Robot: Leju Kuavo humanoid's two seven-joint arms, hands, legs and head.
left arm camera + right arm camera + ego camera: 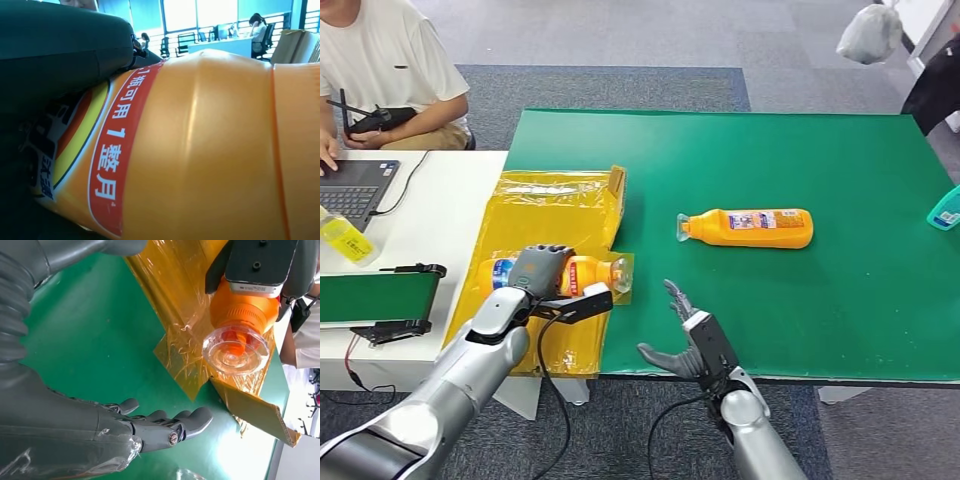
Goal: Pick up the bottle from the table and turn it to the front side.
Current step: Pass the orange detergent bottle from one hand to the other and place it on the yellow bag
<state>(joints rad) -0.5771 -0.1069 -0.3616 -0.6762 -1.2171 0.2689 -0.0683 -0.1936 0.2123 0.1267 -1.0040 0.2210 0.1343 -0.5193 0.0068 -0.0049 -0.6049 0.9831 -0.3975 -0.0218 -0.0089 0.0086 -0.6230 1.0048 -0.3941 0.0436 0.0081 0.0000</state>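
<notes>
The left hand [539, 270] grips a bottle [584, 273] above the yellow box [546, 205] at the desk's [848, 300] near left. The right hand [690, 340], fingers spread, holds nothing. Best to roll the wrist slowly, keeping the grip firm, until the label faces front.

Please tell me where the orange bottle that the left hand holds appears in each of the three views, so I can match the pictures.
Head view: the held bottle lies sideways under the left hand, over the yellow wrapped box.
Left wrist view: its orange body and red label band close up.
Right wrist view: its clear cap faces the camera.
Landmark shared by the head and right wrist views: the green table.
</notes>
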